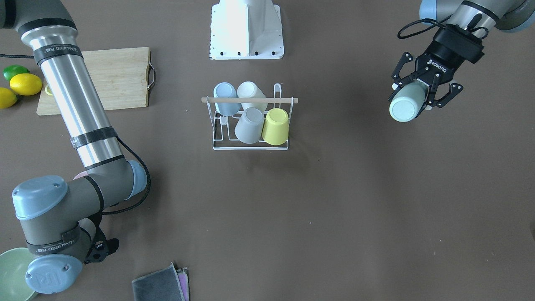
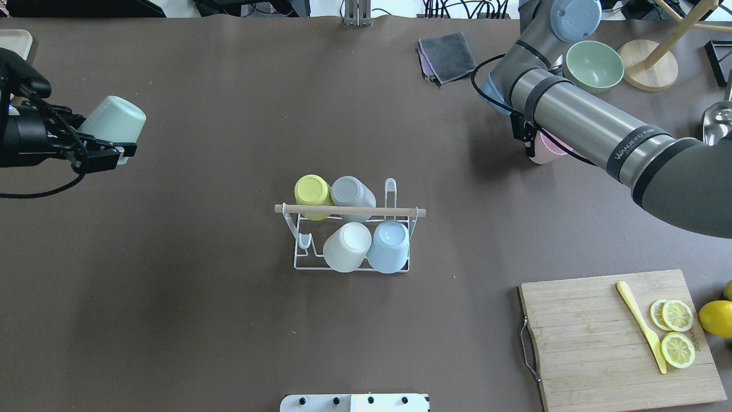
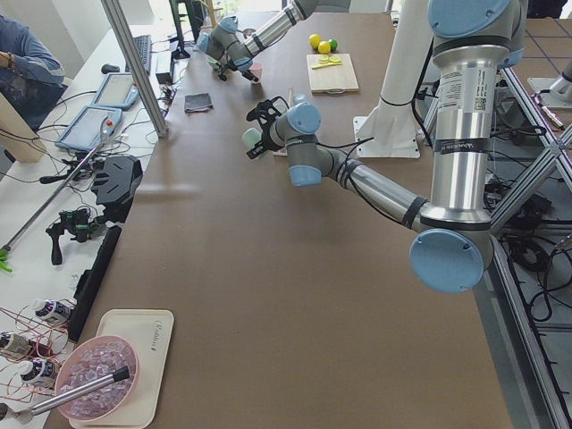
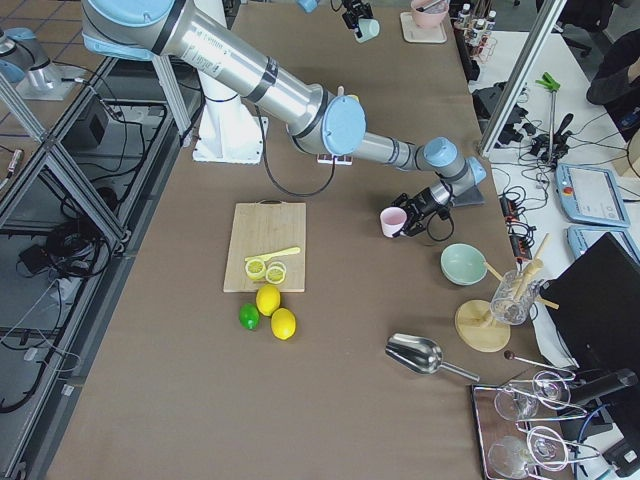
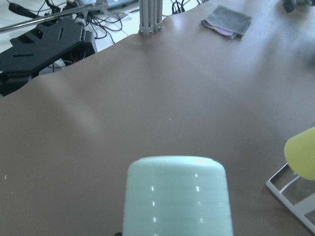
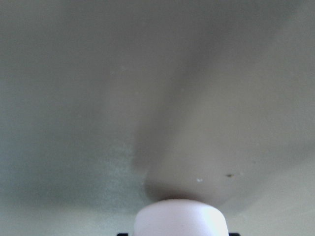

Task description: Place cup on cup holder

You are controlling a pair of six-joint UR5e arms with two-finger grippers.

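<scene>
The cup holder (image 2: 400, 212), a white wire rack with a wooden rod across its top, stands mid-table; it also shows in the front view (image 1: 284, 100). Several cups sit upside down on its prongs: yellow (image 2: 311, 191), grey (image 2: 350, 191), white (image 2: 347, 246) and light blue (image 2: 389, 245). My left gripper (image 2: 106, 130) is shut on a pale mint cup (image 2: 117, 117) and holds it tilted above the table, far left of the rack; the cup shows at the bottom of the left wrist view (image 5: 174, 196). My right gripper (image 2: 534, 146) is shut on a pink cup (image 2: 544, 153), low over the table at the far right.
A wooden cutting board (image 2: 595, 343) with lemon slices and a yellow knife lies front right, with lemons (image 2: 715, 317) beside it. A green bowl (image 2: 593, 66), a grey cloth (image 2: 447, 54), a wooden stand (image 2: 646, 71) and a metal scoop (image 2: 717, 120) sit at the far right.
</scene>
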